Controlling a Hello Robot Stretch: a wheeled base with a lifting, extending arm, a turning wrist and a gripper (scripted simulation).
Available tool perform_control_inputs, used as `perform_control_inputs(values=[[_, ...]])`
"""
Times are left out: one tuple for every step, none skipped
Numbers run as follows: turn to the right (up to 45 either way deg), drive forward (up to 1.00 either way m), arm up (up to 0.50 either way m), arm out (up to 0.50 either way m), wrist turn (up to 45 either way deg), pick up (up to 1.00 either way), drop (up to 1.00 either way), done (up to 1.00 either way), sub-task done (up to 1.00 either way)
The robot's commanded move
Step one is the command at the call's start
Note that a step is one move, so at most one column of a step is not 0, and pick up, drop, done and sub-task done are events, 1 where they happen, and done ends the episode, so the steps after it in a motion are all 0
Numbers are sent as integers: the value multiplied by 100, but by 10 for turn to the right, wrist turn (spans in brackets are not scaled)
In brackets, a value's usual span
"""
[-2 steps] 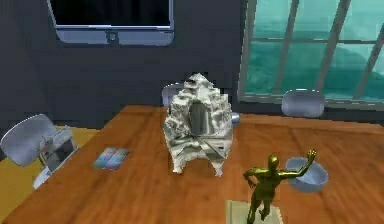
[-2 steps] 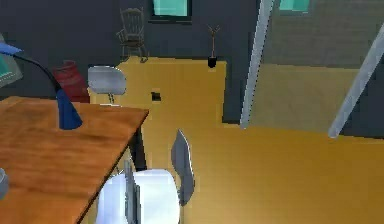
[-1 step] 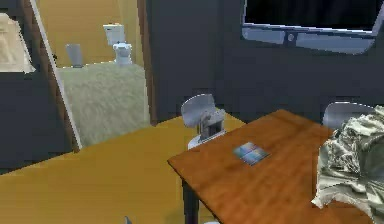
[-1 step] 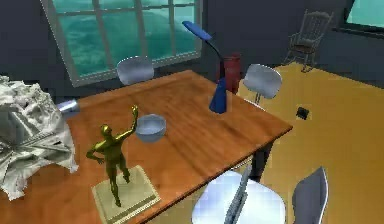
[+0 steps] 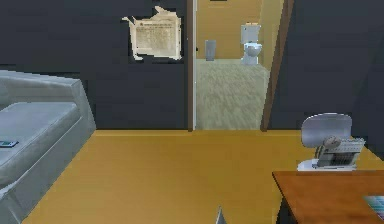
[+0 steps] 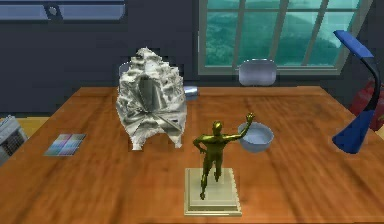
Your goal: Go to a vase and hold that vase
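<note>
A tall crumpled white-grey object (image 6: 150, 98) with a dark hollow stands upright on the wooden table (image 6: 90, 190), left of the middle in the arm side view. I cannot tell whether it is a vase. To its right lies a small grey-blue bowl (image 6: 256, 137). In front of the bowl stands a gold figure statue (image 6: 213, 160) on a pale square base.
A blue desk lamp (image 6: 358, 110) stands at the table's right end, a flat book (image 6: 66, 145) lies at its left. A grey chair (image 6: 257, 72) and window (image 6: 280, 35) are behind. The forward view has a grey sofa (image 5: 35, 125), an open doorway (image 5: 235, 70) to a toilet (image 5: 251, 42), and the table corner (image 5: 330, 195).
</note>
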Motion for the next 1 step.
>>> perform_control_inputs(values=[[0, 0, 50, 0, 0, 0, 0, 0, 0]])
